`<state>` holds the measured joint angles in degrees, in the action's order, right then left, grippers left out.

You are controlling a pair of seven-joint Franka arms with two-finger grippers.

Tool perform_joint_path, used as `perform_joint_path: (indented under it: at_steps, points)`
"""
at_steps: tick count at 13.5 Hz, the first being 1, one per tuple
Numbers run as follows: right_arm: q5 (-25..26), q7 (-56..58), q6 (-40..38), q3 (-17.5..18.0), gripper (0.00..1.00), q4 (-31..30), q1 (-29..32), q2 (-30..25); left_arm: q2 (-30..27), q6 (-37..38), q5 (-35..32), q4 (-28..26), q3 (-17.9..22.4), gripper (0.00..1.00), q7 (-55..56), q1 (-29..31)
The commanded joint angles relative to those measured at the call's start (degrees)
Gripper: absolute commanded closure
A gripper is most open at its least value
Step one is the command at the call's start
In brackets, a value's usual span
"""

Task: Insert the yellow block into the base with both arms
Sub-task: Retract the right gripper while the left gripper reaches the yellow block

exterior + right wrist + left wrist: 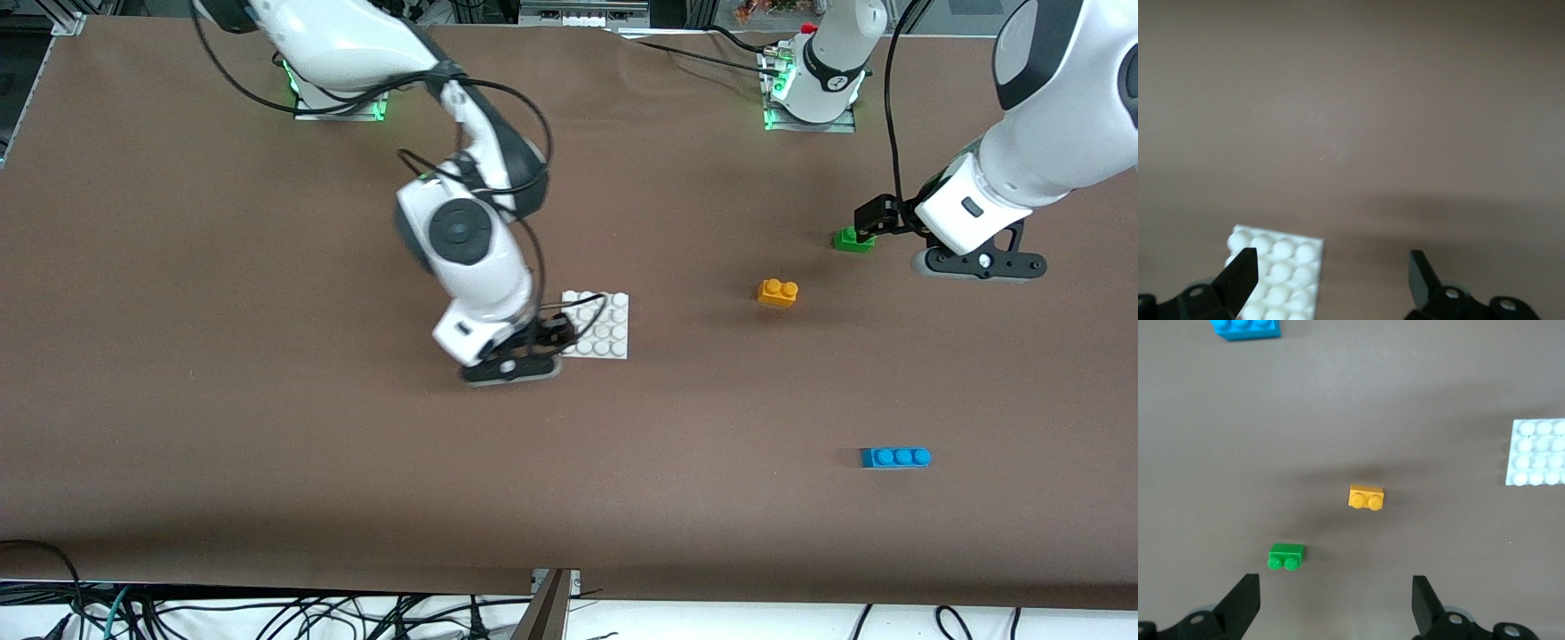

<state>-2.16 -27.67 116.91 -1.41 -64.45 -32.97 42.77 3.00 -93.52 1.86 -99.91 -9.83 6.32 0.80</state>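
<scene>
The yellow block (778,292) lies alone on the brown table, studs up, and shows in the left wrist view (1366,497) ahead of my open left gripper (1336,607). That left gripper (876,219) hangs empty just by the green brick (853,239). The white base (609,329) lies flat mid-table. My right gripper (558,336) is over the base's edge toward the right arm's end. In the right wrist view the right gripper (1331,280) is open and empty, one finger (1241,273) over the base (1281,267).
A green brick (1286,557) lies beside the yellow block toward the left arm's end. A blue three-stud brick (895,457) lies nearer the front camera. Bare brown table separates the base and the yellow block.
</scene>
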Motion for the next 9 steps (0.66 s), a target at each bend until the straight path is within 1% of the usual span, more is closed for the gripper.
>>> perform_joint_path:
  at_steps: [1,3,4,5,6,8,9]
  points:
    - [0.7,2.6,-6.9,-5.6,0.00,-1.0,1.5,-4.1,0.9,-2.6,1.0,-1.9,-0.3,0.00,-1.4,0.2]
    - [0.1,9.3,-10.6,-10.6,0.00,-1.1,1.6,-5.9,2.6,-5.3,0.9,-3.4,-0.4,0.00,-1.5,0.1]
    - [0.0,14.1,-12.1,-12.9,0.00,-1.1,2.0,-6.7,2.7,-8.1,0.9,-5.2,-0.4,0.00,-1.5,0.1]
    - [0.0,16.0,-14.6,-14.7,0.00,-1.0,2.4,-7.7,2.7,-11.1,0.9,-7.5,-0.5,0.00,-1.5,0.0]
    - [0.0,16.2,-16.2,-16.2,0.00,-1.0,2.5,-7.9,2.6,-14.2,0.9,-10.0,-0.9,0.00,-1.5,0.1]
    - [-0.1,17.5,-18.6,-18.6,0.00,-1.5,3.6,-10.5,2.6,-21.4,0.9,-15.3,-1.4,0.00,-1.4,-0.2]
    - [-0.1,20.2,-20.6,-18.9,0.00,-1.5,4.7,-11.4,3.0,-23.8,0.8,-17.1,-3.0,0.00,-0.5,-0.5]
